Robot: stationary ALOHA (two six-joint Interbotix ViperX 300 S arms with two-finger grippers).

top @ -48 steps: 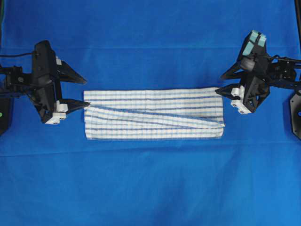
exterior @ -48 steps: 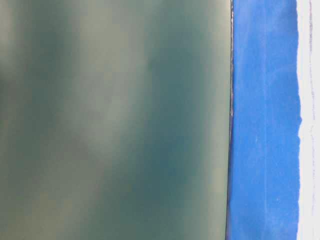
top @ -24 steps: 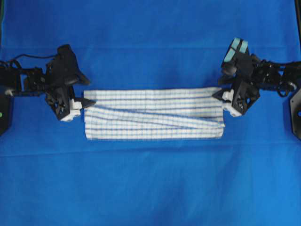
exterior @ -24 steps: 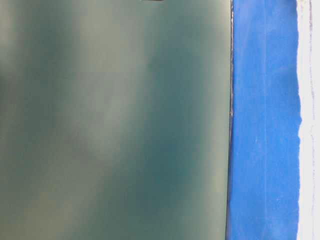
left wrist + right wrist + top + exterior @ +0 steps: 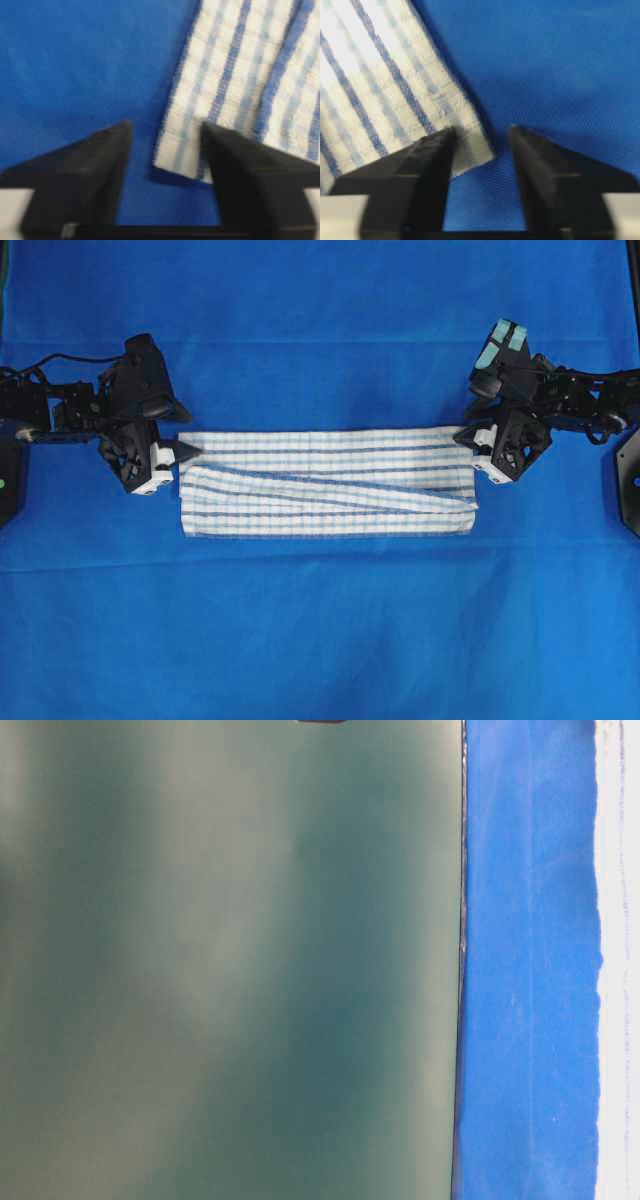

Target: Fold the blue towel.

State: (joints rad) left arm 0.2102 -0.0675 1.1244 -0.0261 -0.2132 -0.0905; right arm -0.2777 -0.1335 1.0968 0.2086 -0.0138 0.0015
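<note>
At the left edge of the overhead view, the black left end effector (image 5: 183,450) sits low at the far-left corner of the blue towel (image 5: 325,483), a long rectangular white woven cloth with thin dark-blue and pale-blue stripes. In the left wrist view its two black fingers (image 5: 85,175) stand partly apart, straddling that corner (image 5: 175,162): one finger rests on the solid-blue table cloth (image 5: 75,65) beside the towel's edge, the other lies over the striped weave. The jaws have not met on the fabric.

The towel lies folded into a narrow band across the middle of the table, with a loose flap running diagonally along its near half.

At the right, the black right end effector (image 5: 464,434) meets the towel's far-right corner. In its wrist view the fingers (image 5: 427,170) are also partly apart, the corner (image 5: 470,150) lying between them, not pinched.
</note>
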